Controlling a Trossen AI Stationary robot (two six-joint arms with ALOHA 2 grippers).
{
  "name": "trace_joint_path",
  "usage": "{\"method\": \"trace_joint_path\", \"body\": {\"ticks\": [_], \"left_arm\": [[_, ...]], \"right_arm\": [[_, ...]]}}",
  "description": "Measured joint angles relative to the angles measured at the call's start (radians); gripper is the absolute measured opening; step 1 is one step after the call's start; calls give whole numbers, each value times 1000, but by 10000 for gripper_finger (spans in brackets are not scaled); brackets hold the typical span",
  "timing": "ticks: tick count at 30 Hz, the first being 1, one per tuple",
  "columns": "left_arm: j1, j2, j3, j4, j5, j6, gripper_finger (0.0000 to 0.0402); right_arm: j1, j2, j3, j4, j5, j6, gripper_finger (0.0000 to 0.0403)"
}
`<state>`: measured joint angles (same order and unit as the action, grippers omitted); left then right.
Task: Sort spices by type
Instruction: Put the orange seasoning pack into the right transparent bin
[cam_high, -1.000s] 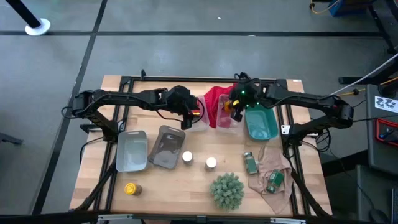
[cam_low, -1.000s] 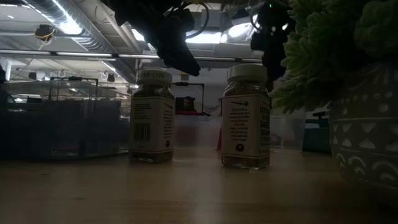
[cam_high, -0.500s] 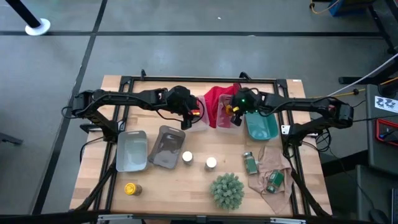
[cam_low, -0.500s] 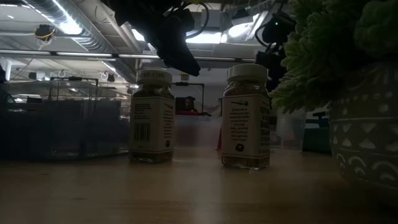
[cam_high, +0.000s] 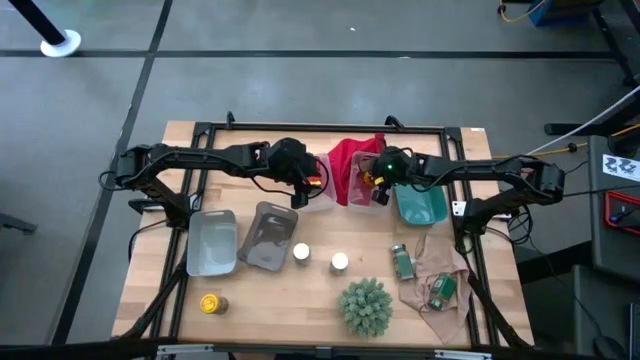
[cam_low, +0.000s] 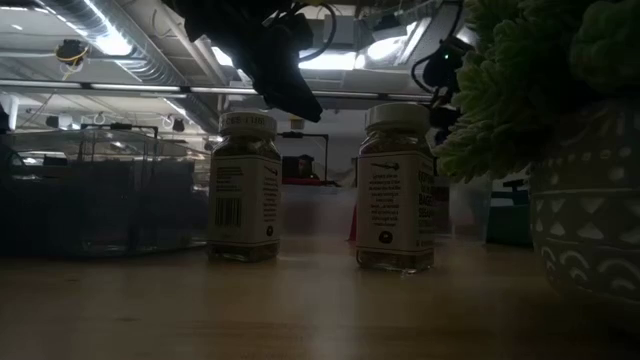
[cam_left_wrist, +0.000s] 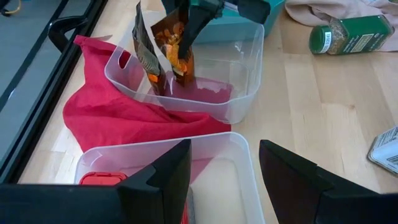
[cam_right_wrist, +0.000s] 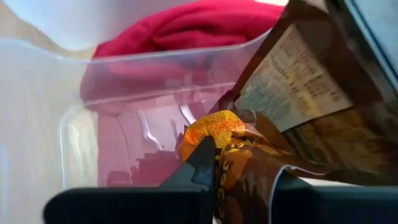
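My right gripper is shut on brown-orange spice pouches over a clear bin that sits on the red cloth. My left gripper hovers open above a second clear bin, which holds a red tin. Two white-topped jars stand upright near the table's middle. A yellow-capped jar stands near the near-left corner. Two green-labelled jars lie on their sides, one on a beige cloth, the other mostly on bare wood beside it. My right gripper pinches the upper end of the brown-orange pouch between its two fingers, coming from above and pointing down. The pouches hang below the fingers, their lower ends inside the clear bin. Whether they rest on the bin's floor, I cannot tell.
A teal bin sits right of the clear bins. Two grey bins stand at left of centre. A spiky green plant in a pot stands at the near edge. Bare wood lies between the jars and the near edge.
My right gripper has come down over the clear bin with the pouches, with hardly any sideways move.
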<state>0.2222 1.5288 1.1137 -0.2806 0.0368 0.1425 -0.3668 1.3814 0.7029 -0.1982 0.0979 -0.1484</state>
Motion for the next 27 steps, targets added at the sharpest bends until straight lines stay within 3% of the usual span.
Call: {"method": "trace_joint_path", "body": {"ticks": [18,27], "left_arm": [[0,0,0,0,0,3,178],[0,0,0,0,0,3,178]], "right_arm": [[0,21,0,17,0,-13,35],[0,21,0,17,0,-13,128]]}}
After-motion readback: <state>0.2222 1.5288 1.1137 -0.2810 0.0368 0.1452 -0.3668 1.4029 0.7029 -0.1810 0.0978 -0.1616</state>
